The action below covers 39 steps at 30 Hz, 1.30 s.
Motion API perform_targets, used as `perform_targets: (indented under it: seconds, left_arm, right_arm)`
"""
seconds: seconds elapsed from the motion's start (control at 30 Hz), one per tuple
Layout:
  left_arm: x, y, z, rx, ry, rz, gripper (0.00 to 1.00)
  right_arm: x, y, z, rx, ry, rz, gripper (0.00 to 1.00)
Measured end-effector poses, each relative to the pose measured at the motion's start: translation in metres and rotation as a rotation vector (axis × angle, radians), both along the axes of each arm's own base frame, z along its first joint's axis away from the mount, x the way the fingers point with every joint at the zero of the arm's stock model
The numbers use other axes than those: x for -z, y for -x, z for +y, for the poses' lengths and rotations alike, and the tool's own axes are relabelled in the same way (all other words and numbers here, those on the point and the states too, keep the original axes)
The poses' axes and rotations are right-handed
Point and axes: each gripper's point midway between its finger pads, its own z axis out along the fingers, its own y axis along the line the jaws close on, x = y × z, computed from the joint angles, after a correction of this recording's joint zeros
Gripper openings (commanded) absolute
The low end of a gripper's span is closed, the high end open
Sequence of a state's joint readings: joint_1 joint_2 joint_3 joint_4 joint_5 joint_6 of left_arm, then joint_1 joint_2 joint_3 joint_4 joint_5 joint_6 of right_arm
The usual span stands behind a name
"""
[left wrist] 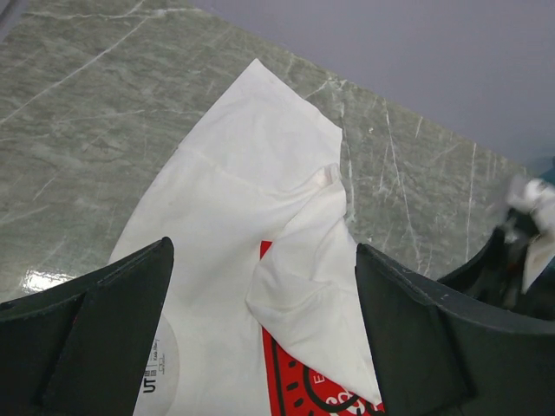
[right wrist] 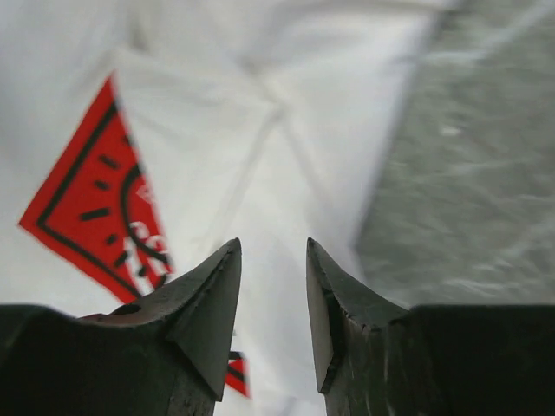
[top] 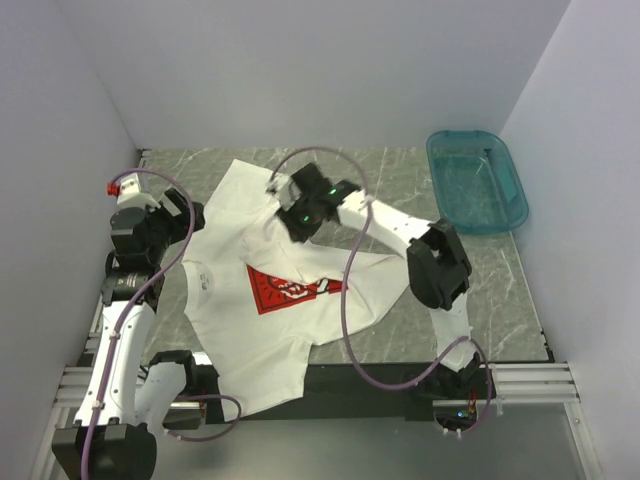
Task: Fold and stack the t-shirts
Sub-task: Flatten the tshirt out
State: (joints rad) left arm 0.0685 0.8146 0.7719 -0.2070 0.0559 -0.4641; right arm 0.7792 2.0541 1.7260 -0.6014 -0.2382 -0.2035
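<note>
Right gripper [right wrist: 273,260] jaws parted and empty above the white t-shirt [top: 240,340].
Left gripper [left wrist: 264,347] gapes wide; shirt lies rumpled on the marble table [top: 420,180], a flap folded across its red print [top: 285,290].

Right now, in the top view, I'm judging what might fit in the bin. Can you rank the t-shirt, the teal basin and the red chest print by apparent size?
1. t-shirt, spread out and clearly the largest
2. teal basin
3. red chest print, the smallest and partly hidden under a fold
</note>
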Motion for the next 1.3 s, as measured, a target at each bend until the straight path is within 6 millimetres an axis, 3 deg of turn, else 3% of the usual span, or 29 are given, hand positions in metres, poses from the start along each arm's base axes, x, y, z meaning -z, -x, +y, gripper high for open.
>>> perform_targets:
  seconds: [0.13, 0.23, 0.3, 0.4, 0.53, 0.67, 0.73, 1.3]
  left_arm:
    - [0.000, 0.000, 0.000, 0.003, 0.001, 0.000, 0.92]
    - [0.000, 0.000, 0.000, 0.003, 0.001, -0.001, 0.92]
    - [0.000, 0.000, 0.000, 0.003, 0.001, 0.000, 0.92]
    - [0.000, 0.000, 0.000, 0.003, 0.001, 0.000, 0.92]
    - [0.000, 0.000, 0.000, 0.001, 0.000, 0.000, 0.92]
    - [0.000, 0.000, 0.000, 0.000, 0.000, -0.001, 0.92]
    - [0.000, 0.000, 0.000, 0.000, 0.000, 0.000, 0.92]
    - [0.000, 0.000, 0.000, 0.002, 0.001, 0.000, 0.92]
  right_arm:
    - [-0.023, -0.058, -0.044, 0.127, -0.071, -0.004, 0.46]
    - [-0.038, -0.079, -0.058, 0.161, -0.114, -0.013, 0.46]
    - [-0.042, -0.076, -0.046, 0.129, -0.134, 0.008, 0.47]
    - [-0.038, -0.073, -0.008, 0.076, -0.171, 0.050, 0.47]
    - [-0.003, -0.068, 0.033, 0.044, -0.180, 0.142, 0.47]
    - [0.043, -0.054, 0.032, 0.062, -0.117, 0.254, 0.47]
    - [0.054, -0.050, 0.029, 0.072, -0.096, 0.285, 0.48]
    - [0.063, -0.032, 0.040, 0.045, -0.097, 0.342, 0.47]
